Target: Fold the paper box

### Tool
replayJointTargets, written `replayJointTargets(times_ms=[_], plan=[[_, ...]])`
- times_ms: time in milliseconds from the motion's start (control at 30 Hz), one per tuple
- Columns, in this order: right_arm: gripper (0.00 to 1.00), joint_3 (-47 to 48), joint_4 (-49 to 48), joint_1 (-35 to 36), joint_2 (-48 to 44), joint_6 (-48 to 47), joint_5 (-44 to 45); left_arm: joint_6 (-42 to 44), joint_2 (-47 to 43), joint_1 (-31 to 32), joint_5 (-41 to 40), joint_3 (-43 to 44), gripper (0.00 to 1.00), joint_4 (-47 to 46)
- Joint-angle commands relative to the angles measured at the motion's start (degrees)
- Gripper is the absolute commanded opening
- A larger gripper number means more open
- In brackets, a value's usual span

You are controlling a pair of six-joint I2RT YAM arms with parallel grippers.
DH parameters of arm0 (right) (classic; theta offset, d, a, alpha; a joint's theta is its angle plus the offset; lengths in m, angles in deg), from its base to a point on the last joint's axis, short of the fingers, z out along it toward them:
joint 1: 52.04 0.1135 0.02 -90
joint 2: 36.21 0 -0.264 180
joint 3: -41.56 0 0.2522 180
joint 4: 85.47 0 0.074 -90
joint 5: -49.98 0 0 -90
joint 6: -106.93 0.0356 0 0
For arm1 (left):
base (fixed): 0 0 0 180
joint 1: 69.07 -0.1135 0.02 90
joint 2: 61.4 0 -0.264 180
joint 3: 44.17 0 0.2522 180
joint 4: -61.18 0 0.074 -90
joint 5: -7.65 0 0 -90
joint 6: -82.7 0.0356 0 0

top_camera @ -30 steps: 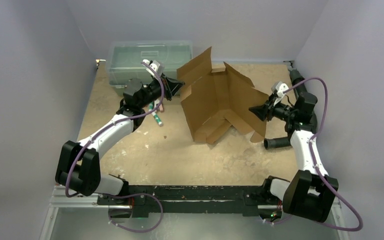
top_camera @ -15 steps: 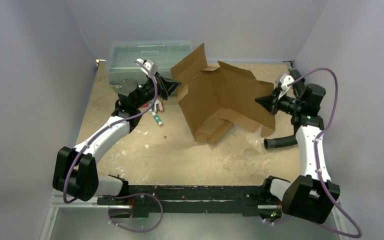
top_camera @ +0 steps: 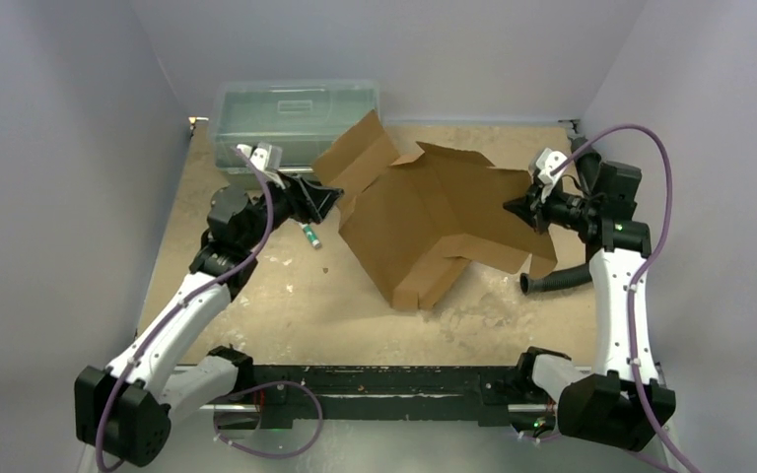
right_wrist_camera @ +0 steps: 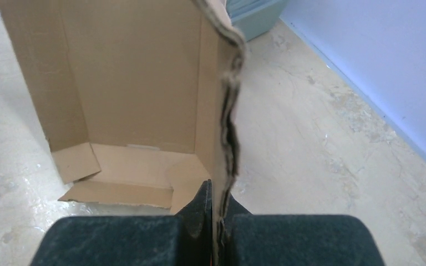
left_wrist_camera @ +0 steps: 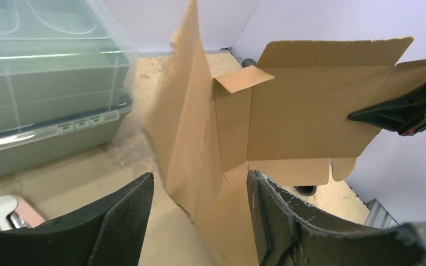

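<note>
Looking partly folded: the paper box (top_camera: pixel 424 222) already has a rough box shape. Right jaws pinch its edge, left jaws gape around a flap (left_wrist_camera: pixel 186 111).

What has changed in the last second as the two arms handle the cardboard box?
The left gripper pulled back toward its base and leftward; the cardboard box shifted left with it and leaned lower. The right gripper closed on the box's right edge. The plastic bin stayed put.
</note>
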Motion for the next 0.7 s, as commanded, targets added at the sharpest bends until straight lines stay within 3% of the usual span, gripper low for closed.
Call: replayJointTargets(times_ms=[0,200,333,500,667], plan=[[0.00,1.30,0.91,0.70,-2.35,-1.66,2.44,3.66,-7.21,-0.19,-3.94,-1.39,0.64,8.75],[0.00,1.19,0.69,1.76,-3.23,-3.15,5.37,6.45,-16.87,-0.19,-11.12,0.02,0.78,19.24],[0.00,0.28,-1.51,1.98,-4.72,-2.94,6.71,5.03,-17.84,-0.19,-18.27,4.73,0.89,29.05],[0.00,-0.11,-1.59,2.03,-4.90,-3.37,6.60,1.96,-13.99,-0.27,-19.02,11.49,0.90,35.20],[0.00,-0.92,-1.87,2.12,-5.85,-3.91,5.62,1.04,-10.29,-0.43,-20.63,10.92,0.84,34.38]])
